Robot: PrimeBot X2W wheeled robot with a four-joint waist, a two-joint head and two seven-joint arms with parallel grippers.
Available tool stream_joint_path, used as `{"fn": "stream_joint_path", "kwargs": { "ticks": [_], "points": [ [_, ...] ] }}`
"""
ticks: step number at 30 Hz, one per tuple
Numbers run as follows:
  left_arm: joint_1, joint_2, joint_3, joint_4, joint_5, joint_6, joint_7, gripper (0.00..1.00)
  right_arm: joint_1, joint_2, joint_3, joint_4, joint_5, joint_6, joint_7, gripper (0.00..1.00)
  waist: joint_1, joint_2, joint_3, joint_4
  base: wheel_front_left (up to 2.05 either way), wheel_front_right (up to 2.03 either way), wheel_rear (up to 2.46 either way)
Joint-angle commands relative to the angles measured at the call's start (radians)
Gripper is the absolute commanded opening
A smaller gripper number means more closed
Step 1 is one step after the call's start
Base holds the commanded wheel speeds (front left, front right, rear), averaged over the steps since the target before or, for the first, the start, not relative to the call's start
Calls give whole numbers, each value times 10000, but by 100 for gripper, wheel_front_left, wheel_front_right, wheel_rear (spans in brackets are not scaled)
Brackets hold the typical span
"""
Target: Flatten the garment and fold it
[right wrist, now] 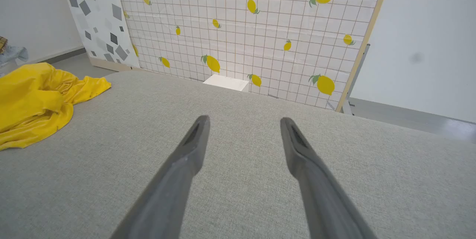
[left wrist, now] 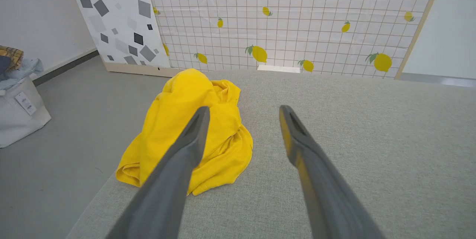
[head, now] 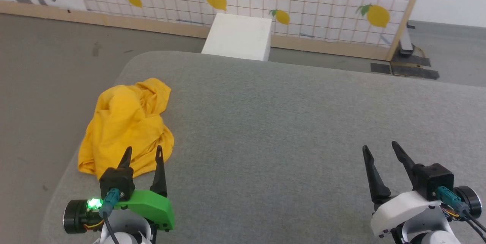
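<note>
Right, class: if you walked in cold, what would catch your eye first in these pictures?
The crumpled yellow garment, heaped at the left edge of the grey padded surface, stands out first. Then the open left gripper pointing at that heap, and the open right gripper over bare surface. A lemon-print screen stands behind.

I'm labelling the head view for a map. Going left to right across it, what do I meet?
Crumpled yellow garment → white box → right pincer, open and empty.
</note>
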State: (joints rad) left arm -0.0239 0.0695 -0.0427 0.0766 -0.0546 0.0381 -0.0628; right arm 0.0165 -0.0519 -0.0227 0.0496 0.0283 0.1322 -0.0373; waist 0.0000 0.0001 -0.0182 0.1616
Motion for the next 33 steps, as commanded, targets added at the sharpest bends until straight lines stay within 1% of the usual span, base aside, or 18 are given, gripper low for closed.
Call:
{"fn": "stream_joint_path", "kwargs": {
  "ticks": [1, 14, 33],
  "points": [
    [-176, 95, -18, 68, -166, 97, -93, 100, -179, 5, 2, 55, 113, -3, -119, 100, 0, -1, -15, 286, 0, 0, 0],
    [-86, 212, -54, 171, -475, 364, -367, 100, -280, 7, 6, 229, 232, -5, -269, 100, 0, -1, -1, 1150, 0, 0, 0],
    [-88, 390, -194, 387, -892, 754, -765, 100, -398, 9, -111, 386, 364, -8, -462, 100, 0, -1, 127, 2072, 0, 0, 0]
  ]
}}
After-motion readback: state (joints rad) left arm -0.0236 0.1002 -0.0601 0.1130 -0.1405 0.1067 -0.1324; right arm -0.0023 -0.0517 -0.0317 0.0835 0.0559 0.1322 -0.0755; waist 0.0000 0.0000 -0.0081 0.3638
